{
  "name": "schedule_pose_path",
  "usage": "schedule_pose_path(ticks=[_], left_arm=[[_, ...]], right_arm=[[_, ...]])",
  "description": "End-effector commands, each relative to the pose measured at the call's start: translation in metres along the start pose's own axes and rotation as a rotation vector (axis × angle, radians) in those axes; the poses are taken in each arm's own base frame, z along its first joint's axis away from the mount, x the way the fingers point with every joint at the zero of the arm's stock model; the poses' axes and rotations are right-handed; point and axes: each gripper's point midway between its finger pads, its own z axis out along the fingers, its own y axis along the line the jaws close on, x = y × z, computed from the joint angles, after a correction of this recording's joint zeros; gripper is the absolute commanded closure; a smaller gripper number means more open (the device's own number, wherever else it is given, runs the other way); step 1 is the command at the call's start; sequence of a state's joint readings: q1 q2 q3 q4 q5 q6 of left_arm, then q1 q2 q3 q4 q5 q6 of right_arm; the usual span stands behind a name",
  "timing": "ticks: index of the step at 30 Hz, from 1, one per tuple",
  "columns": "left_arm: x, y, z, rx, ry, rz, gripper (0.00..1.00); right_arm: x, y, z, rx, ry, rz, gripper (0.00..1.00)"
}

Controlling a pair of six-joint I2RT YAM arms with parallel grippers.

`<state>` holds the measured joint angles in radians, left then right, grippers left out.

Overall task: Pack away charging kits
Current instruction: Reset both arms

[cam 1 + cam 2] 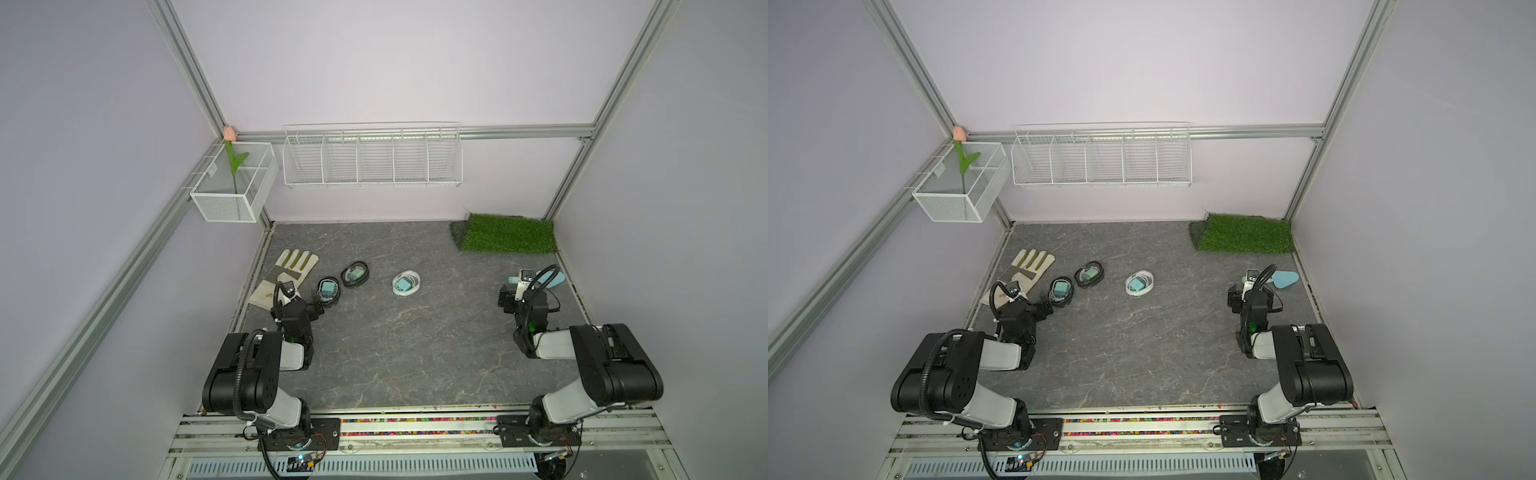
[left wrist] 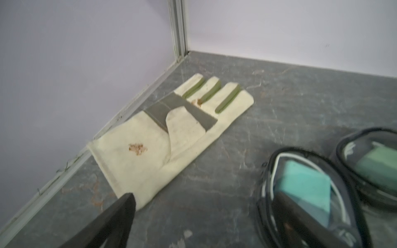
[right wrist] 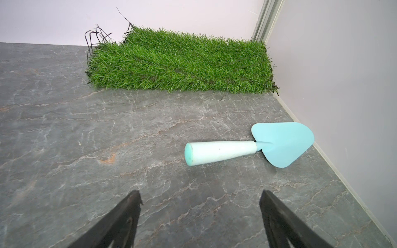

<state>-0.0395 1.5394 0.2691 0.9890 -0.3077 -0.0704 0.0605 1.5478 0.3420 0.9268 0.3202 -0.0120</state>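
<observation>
Three oval cases lie on the grey table at left of centre, each with a teal plug adapter inside. Two are black-rimmed (image 1: 338, 291) (image 1: 354, 286) and one is white (image 1: 406, 294), with a white cable coiled round its adapter (image 1: 402, 284). My left gripper (image 1: 316, 306) (image 2: 205, 197) stands open beside the nearer black case (image 2: 270, 163); one blurred finger (image 2: 285, 206) overlaps that case's rim, and I cannot tell if it touches. My right gripper (image 1: 509, 296) (image 3: 199, 193) is open over bare table at the right, holding nothing.
A beige work glove (image 1: 286, 274) (image 2: 171, 137) lies by the left wall. A light-blue trowel (image 3: 247, 148) (image 1: 552, 279) lies just beyond my right gripper, near the right wall. A grass mat (image 1: 507, 233) fills the back right corner. A wire rack (image 1: 372, 160) and a mesh basket (image 1: 232, 195) hang on the walls.
</observation>
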Motion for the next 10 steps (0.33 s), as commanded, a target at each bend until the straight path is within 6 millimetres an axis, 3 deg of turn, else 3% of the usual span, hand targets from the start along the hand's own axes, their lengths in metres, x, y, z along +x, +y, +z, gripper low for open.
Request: schedule_pose_path(ticks=[1, 10], left_arm=[[-0.029, -0.002, 0.007, -0.011, -0.06, -0.038, 0.0], [-0.029, -0.012, 0.01, 0.025, -0.061, 0.011, 0.01]], right_arm=[[-0.013, -0.001, 0.001, 0.004, -0.044, 0.005, 0.11], [-0.013, -0.002, 0.001, 0.004, -0.044, 0.005, 0.11]])
